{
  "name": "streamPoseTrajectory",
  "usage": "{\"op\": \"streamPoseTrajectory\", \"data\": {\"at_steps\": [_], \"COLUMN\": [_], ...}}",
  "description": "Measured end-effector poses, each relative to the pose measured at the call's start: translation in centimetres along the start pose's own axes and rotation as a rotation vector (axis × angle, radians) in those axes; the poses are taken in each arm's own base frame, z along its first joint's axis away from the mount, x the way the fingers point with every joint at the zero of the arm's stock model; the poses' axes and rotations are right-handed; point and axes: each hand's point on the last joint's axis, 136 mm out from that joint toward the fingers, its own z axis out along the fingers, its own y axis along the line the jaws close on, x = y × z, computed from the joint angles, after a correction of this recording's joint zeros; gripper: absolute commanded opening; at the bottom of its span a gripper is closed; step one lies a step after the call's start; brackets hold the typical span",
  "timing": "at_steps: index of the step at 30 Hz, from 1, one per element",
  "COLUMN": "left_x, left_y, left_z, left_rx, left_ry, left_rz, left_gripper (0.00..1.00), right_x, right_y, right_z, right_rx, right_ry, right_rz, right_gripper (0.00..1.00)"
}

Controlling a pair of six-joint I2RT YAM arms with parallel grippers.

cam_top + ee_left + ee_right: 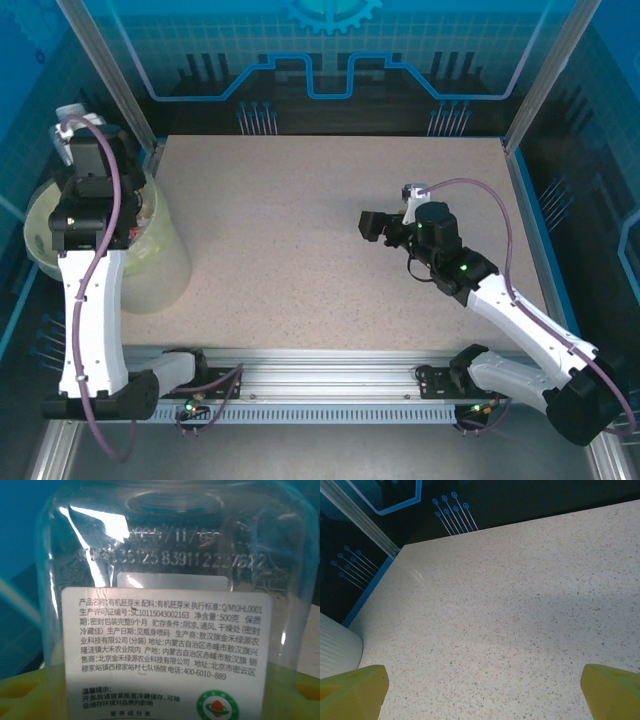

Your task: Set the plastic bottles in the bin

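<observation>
1. Bin (165, 268): round, pale yellow-green, lined with a bag. It stands at the table's left edge, and the left arm covers most of its mouth.
2. Left gripper (162, 695): yellow fingertips (15, 700) sit at either side of a clear plastic bottle (165, 580), and the jaws are clamped on it. In the overhead view the gripper hangs above the bin. The bottle bears a white printed label and sits close against the wrist camera.
3. Step in hand, as judged: release over the bin. It is best done with the bottle wholly inside the rim line, not above the far edge. Part the jaws fully and at once, so the wide body drops clean rather than catching on one side. Then lift straight up to keep off the bag.
4. Table (300, 240): pale speckled top between the two arms.
5. Right gripper (480, 695): jaws wide apart and holding nothing. It hovers over the table right of centre, well apart from the bin.
</observation>
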Motion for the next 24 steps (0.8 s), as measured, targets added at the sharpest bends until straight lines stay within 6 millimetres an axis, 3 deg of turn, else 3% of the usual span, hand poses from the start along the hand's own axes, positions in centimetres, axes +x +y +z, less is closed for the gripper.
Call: {"op": "streamPoseTrajectory", "data": {"at_steps": [8,10,12,17,24], "left_x": [6.9,8.0,8.6,8.2,4.3], "left_y": [5.9,6.6,6.8,6.3,5.7], "left_z": [3.3,3.8,4.0,4.0,1.7], "left_rx": [-0.124,-0.143,-0.141,-0.107,-0.021], "left_ry": [0.21,0.242,0.266,0.275,0.188], "left_rz": [-0.131,-0.161,-0.176,-0.231,-0.304], "left_gripper": [0.78,0.85,0.99,0.99,0.99], "right_x": [0.0,-0.5,-0.9,-1.0,-1.0], "right_y": [0.8,1.2,1.4,1.5,1.4], "right_z": [1.3,1.2,1.1,1.1,1.1], "right_rx": [-0.024,-0.035,-0.041,-0.044,-0.04], "right_ry": [0.035,0.027,0.018,0.019,0.016], "right_rz": [-0.001,0.0,0.0,0.001,0.0], "right_gripper": [1.0,1.0,1.0,1.0,1.0]}}
